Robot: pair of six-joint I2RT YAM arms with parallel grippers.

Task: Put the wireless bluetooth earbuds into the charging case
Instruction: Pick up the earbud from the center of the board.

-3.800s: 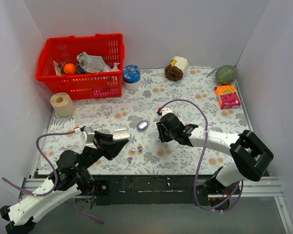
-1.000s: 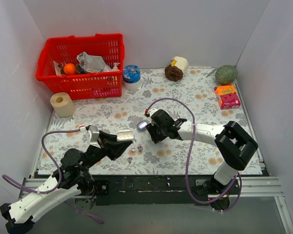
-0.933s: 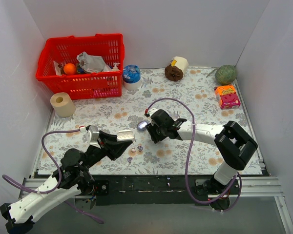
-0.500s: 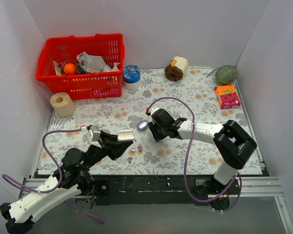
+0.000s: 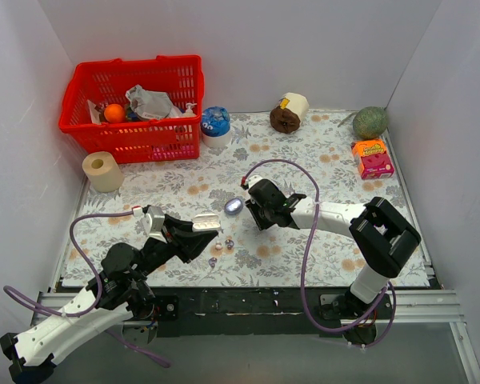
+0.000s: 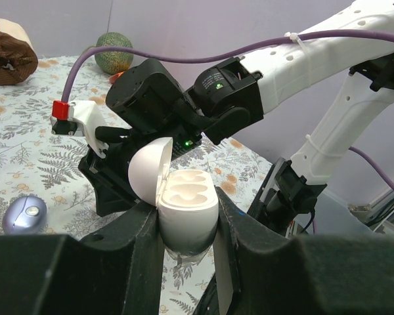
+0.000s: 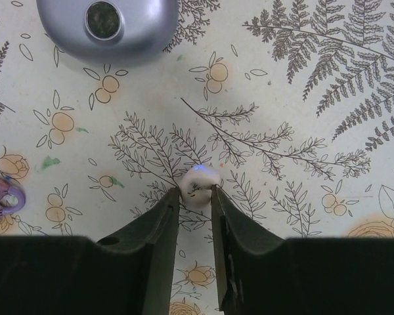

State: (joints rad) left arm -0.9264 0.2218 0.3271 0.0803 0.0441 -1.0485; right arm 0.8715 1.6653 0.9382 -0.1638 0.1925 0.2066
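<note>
Two things have changed in the last few seconds, and both help you. Your right pincer (image 7: 194, 193) has edged across the table (image 5: 328, 152) to sit near the silver-blue disc (image 7: 108, 23). Within the last second it has also drawn its jaws in from wide to narrow around one earbud (image 7: 200, 178). In the right wrist view that whitish bit lies on the floral cloth. As far as you can see, a finger is still closing in on each flank, to catch it near the very tips. It has not been lifted yet, and the hold is still to be made. Your left pincer (image 6: 186, 233) has barely moved. It has stayed clamped tight on the lower half of the charging case (image 6: 187, 203), with the lid hinged back and both wells facing up and empty. The pick is nearly made and the case is ready to receive, so I judge this to be the first of two insertions. A small purplish bit (image 7: 0, 197) shows at the left edge of the right wrist view. It may be the second earbud, but you cannot be sure from here. Lift slowly: so slight a tip grip on so small and smooth a thing could let it pop out or twist before it reaches the case.
</note>
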